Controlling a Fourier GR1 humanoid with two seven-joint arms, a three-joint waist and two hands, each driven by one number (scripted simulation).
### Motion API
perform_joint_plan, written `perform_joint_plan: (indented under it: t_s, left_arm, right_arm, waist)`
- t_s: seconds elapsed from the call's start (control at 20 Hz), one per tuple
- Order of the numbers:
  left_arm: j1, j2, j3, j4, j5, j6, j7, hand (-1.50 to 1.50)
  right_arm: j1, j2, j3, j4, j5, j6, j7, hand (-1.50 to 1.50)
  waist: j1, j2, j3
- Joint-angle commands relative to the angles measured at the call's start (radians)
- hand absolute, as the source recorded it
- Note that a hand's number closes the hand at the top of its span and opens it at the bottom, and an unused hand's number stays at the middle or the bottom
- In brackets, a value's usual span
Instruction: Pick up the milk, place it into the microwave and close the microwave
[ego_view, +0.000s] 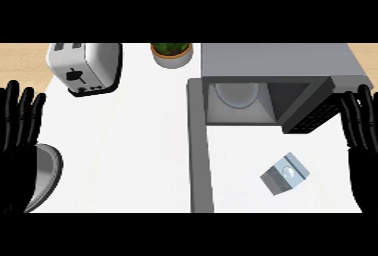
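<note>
The milk (286, 174) is a small grey and white carton with a blue mark, standing on the white counter at the lower right. Behind it the grey microwave (280, 60) has its cavity (236, 97) open, and its door (196, 145) swings out toward me along the counter's middle. My right hand (362, 125) rests open at the right edge, fingers up, to the right of the milk and apart from it. At the left edge my left hand (18, 130) rests open as well, far from the carton.
A silver toaster (83, 67) stands at the back left. A potted plant (173, 52) sits at the back centre, beside the microwave. A grey round object (46, 172) lies at the lower left, partly under my left hand.
</note>
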Motion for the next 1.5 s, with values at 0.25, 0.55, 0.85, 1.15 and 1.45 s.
perform_joint_plan:
  t_s: [0.25,0.55,0.85,1.15,1.45]
  left_arm:
    - [-0.098,0.089,0.108,0.088,0.111,-0.086,0.009,-1.5]
    - [0.048,0.062,0.144,0.058,0.244,-0.127,0.067,-1.5]
    - [0.172,0.029,0.128,-0.007,0.248,-0.172,0.017,-1.5]
    - [0.239,0.007,0.103,-0.128,0.228,-0.155,0.07,-1.5]
    - [0.352,-0.051,0.045,-0.119,0.181,-0.208,-0.038,-1.5]
  right_arm:
    - [0.072,-0.013,0.184,-0.119,0.082,0.078,0.087,-1.5]
    - [0.195,0.069,0.354,-0.156,-0.083,0.121,0.13,-1.5]
    - [0.378,0.015,0.398,-0.236,-0.051,0.144,0.031,-1.5]
    - [0.328,0.047,0.344,-0.152,0.069,0.053,-0.036,-1.5]
    - [0.337,0.078,0.367,-0.132,0.195,-0.047,-0.048,-1.5]
  waist:
    - [-0.015,0.024,-0.023]
    - [-0.008,0.023,-0.023]
    - [-0.012,0.023,-0.022]
    - [-0.009,0.024,-0.022]
    - [-0.007,0.024,-0.023]
